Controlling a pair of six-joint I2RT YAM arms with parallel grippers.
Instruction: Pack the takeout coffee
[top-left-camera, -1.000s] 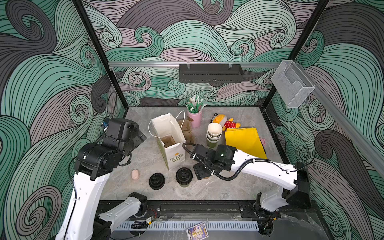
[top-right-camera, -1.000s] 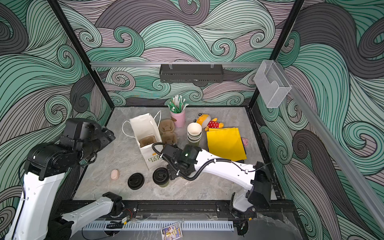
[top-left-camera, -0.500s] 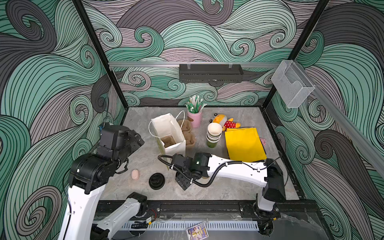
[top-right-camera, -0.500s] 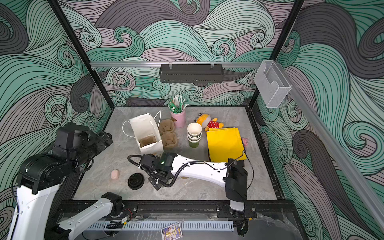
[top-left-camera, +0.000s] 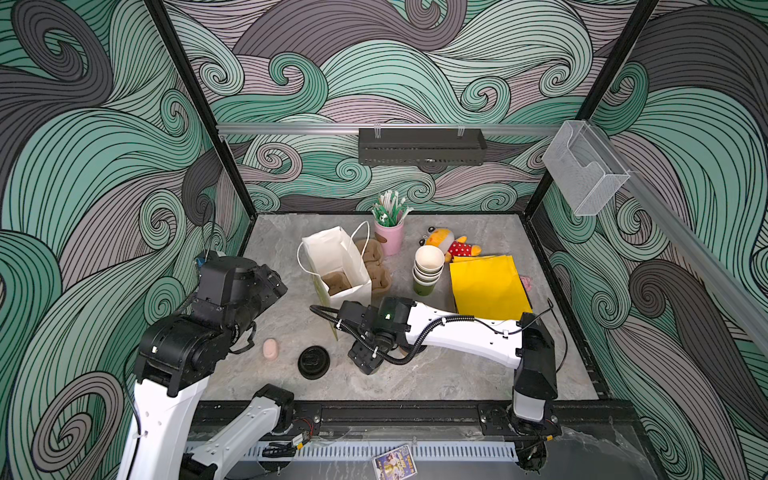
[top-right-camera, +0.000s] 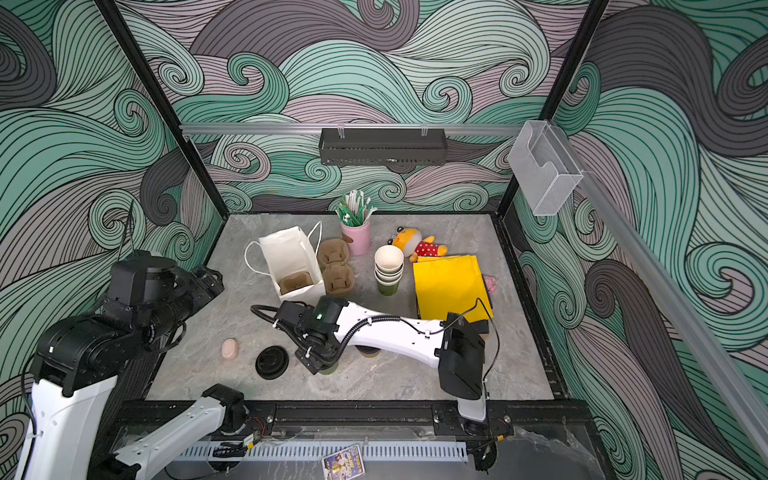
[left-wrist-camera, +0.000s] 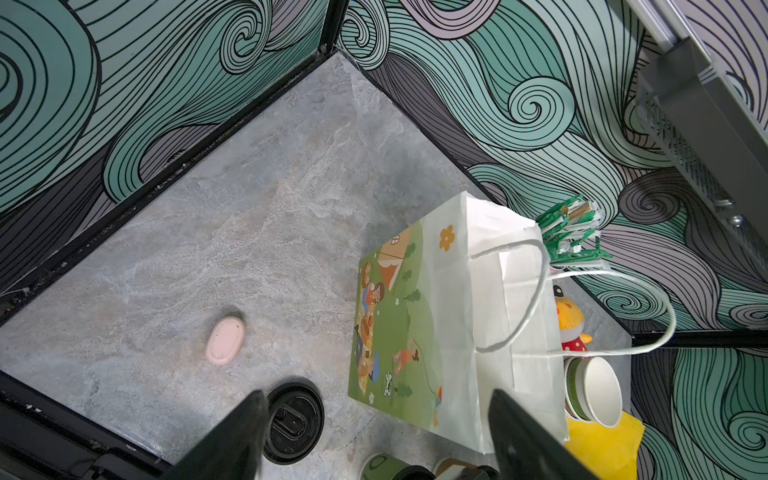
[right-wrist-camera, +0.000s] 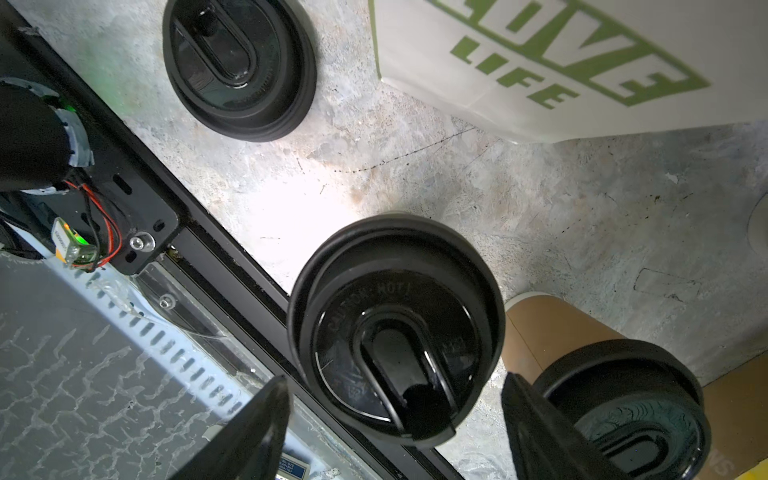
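Observation:
The green takeout cup (top-right-camera: 330, 368) stands near the table's front, and its black lid (right-wrist-camera: 395, 324) fills the right wrist view. My right gripper (right-wrist-camera: 395, 386) hovers over that lid, open, one finger on each side, gripping nothing. In both top views this gripper (top-left-camera: 365, 359) covers most of the cup. The brown lidded cup (right-wrist-camera: 548, 324) stands right beside it, half hidden under the right arm (top-right-camera: 368, 352). The white paper bag (top-left-camera: 332, 257) stands open behind them with a brown carrier inside. My left gripper (left-wrist-camera: 378, 436) hangs open and empty at the left, above the table.
A loose black lid (top-left-camera: 313, 362) and a small pink object (top-left-camera: 270, 348) lie left of the cups. Behind are spare brown carriers (top-left-camera: 376, 266), a stack of lidless cups (top-left-camera: 428, 270), a pink cup of straws (top-left-camera: 390, 232), a plush toy (top-left-camera: 449, 245) and a yellow bag (top-left-camera: 486, 286).
My right gripper has swung left from beside the bag to stand over the green cup's lid. The left arm has shifted slightly.

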